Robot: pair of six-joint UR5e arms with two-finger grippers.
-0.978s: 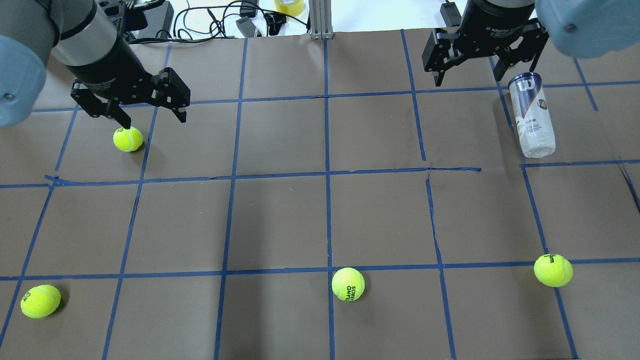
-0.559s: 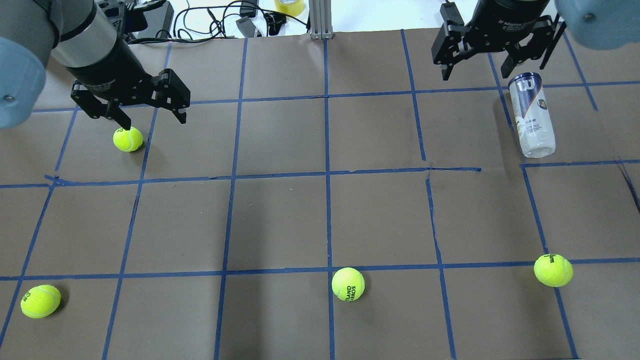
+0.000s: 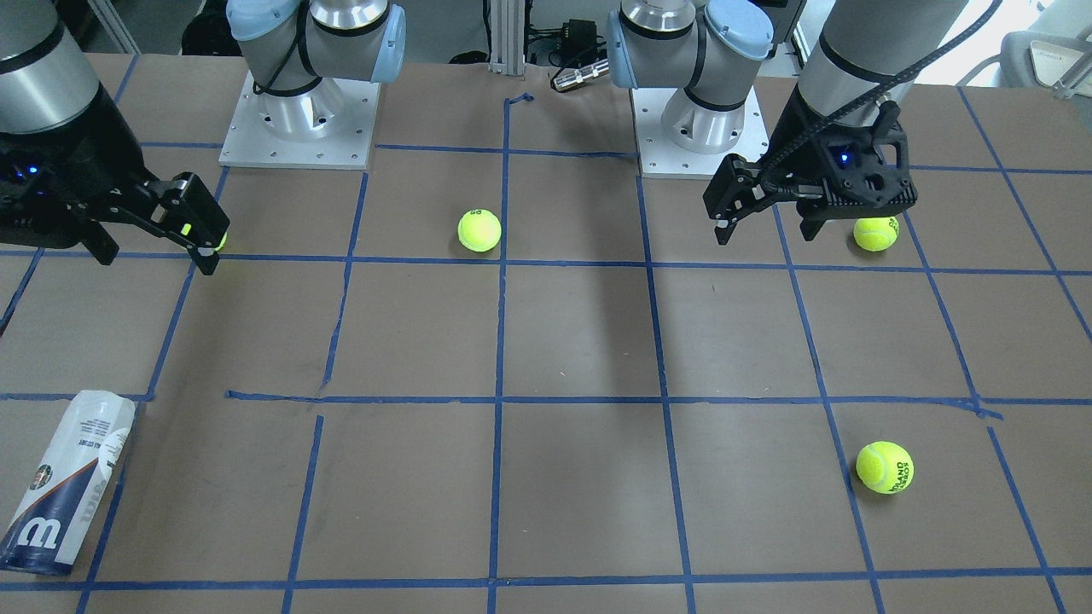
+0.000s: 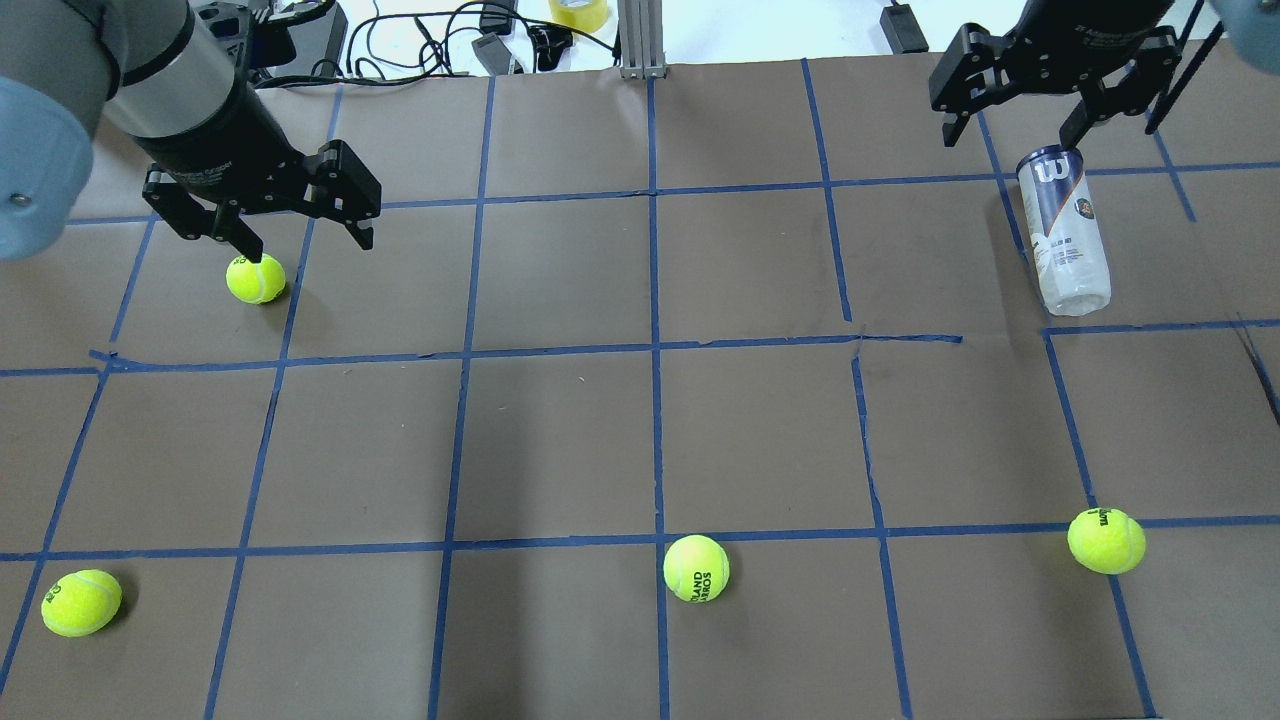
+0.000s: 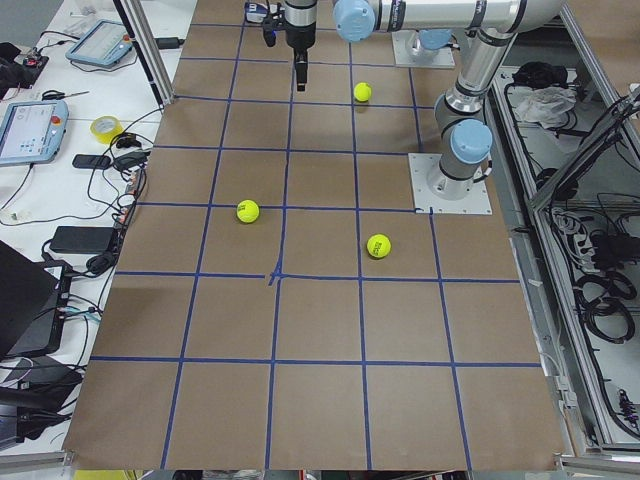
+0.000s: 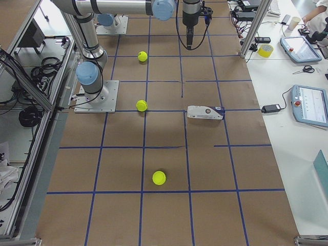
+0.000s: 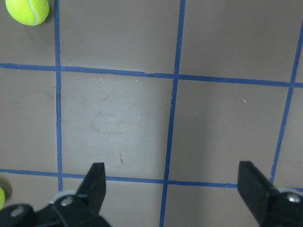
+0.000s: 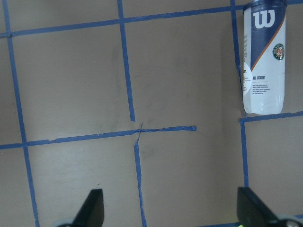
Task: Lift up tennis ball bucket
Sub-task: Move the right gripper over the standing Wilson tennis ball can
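The tennis ball bucket (image 4: 1063,230) is a clear tube with a white-and-navy "W" label. It lies on its side at the far right of the brown table, and also shows in the front view (image 3: 64,482) and the right wrist view (image 8: 263,56). My right gripper (image 4: 1010,130) is open and empty. It hangs above the table by the bucket's far navy end, slightly to its left, without touching it. My left gripper (image 4: 308,240) is open and empty at the far left, above a tennis ball (image 4: 255,278).
Three more tennis balls lie near the front edge, at the left (image 4: 81,602), in the middle (image 4: 696,568) and at the right (image 4: 1106,540). Cables, a tape roll (image 4: 578,12) and an aluminium post (image 4: 640,40) stand beyond the far edge.
My right gripper has moved right and toward the far edge, from left of the bucket's top to above its far end. The left arm and the bucket have not moved.
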